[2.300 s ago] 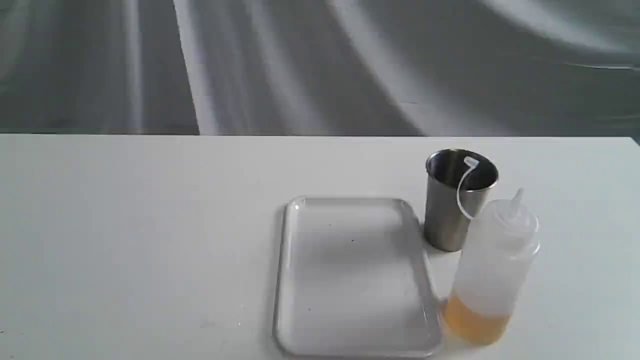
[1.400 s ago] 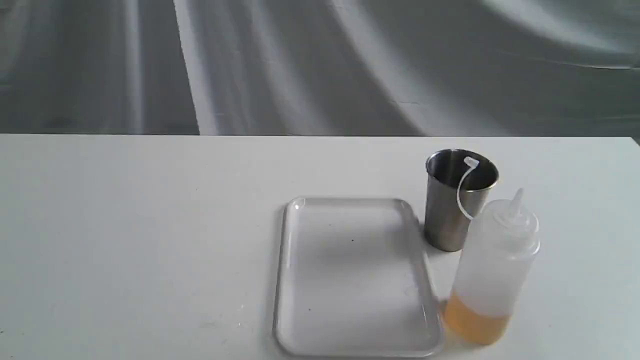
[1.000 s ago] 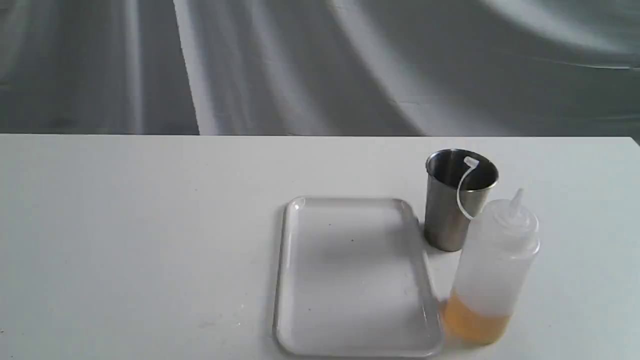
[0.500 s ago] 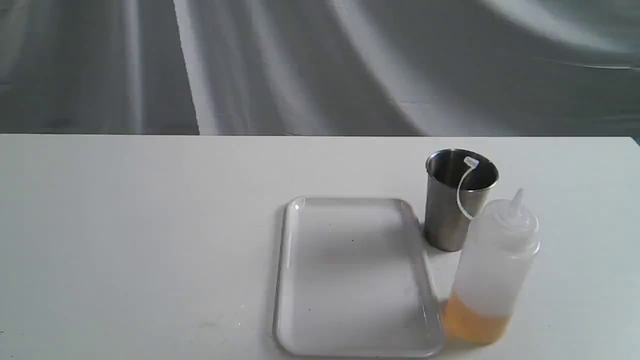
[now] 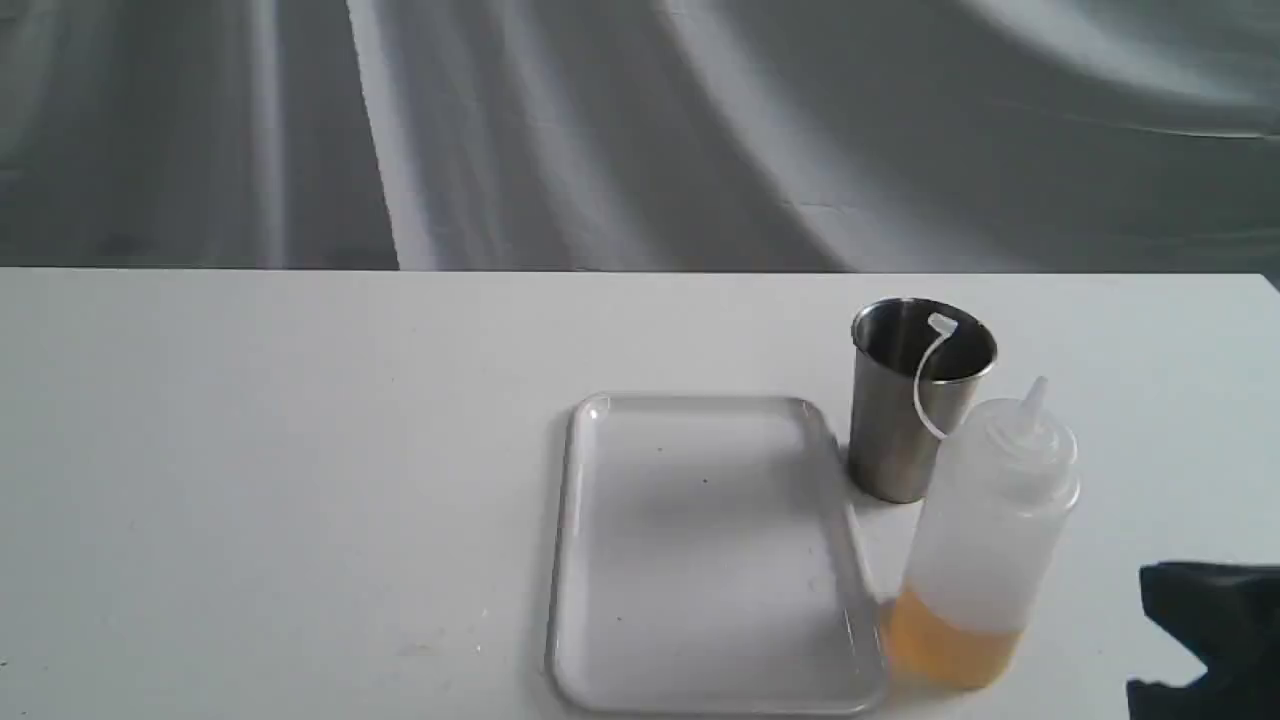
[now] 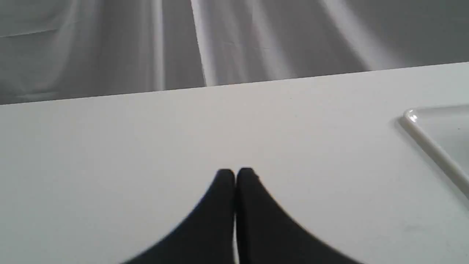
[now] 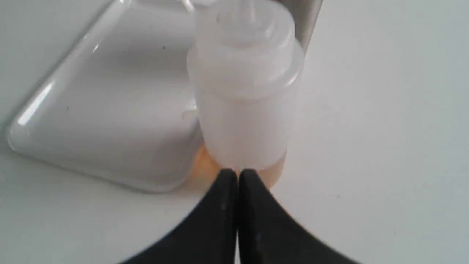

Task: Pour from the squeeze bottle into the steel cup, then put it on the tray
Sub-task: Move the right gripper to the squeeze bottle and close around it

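- Exterior view: bright, even, diffuse light; table (image 5: 300,450) nearly washed out, shadows faint and soft-edged.
- Tray (image 5: 562,560) throws a thin grey shadow along its left rim; small glints on its rim in both wrist views.
- Backdrop cloth (image 5: 600,130): grey, pale light streaks across the folds.
- Right wrist view: bottle (image 7: 243,110) out of focus; amber tint spills onto the table at its base.
- Right gripper (image 7: 238,173): flat black, edges smeared.
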You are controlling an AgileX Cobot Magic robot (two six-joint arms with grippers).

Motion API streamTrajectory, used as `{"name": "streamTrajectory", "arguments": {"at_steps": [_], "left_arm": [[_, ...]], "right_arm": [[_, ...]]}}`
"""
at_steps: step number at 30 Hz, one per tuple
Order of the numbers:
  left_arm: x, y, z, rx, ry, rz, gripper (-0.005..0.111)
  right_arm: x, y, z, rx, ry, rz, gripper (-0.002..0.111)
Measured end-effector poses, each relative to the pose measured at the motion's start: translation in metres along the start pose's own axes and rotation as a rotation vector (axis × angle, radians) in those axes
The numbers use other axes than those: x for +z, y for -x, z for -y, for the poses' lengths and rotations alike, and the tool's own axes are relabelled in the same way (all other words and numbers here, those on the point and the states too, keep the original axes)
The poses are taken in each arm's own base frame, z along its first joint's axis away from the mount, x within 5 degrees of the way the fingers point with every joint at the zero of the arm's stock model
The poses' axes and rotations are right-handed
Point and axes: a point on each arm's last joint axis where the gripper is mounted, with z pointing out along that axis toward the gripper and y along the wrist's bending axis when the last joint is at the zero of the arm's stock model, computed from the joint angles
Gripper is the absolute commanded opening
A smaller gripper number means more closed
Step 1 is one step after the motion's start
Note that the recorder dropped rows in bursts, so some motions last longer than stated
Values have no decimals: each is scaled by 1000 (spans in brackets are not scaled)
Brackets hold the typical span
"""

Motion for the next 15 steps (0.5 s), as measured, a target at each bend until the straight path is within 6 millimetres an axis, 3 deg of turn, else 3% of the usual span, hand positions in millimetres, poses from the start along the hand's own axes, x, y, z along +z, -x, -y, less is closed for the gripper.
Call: {"name": "streamTrajectory", "arguments": {"at_steps": [7,15], "left_arm": [[0,0,0,0,0,0,0],[0,0,0,0,0,0,0]], "right_arm": [[5,-22,0,7,3,-12,0],[6,-24,0,17,4,-7,0]]}}
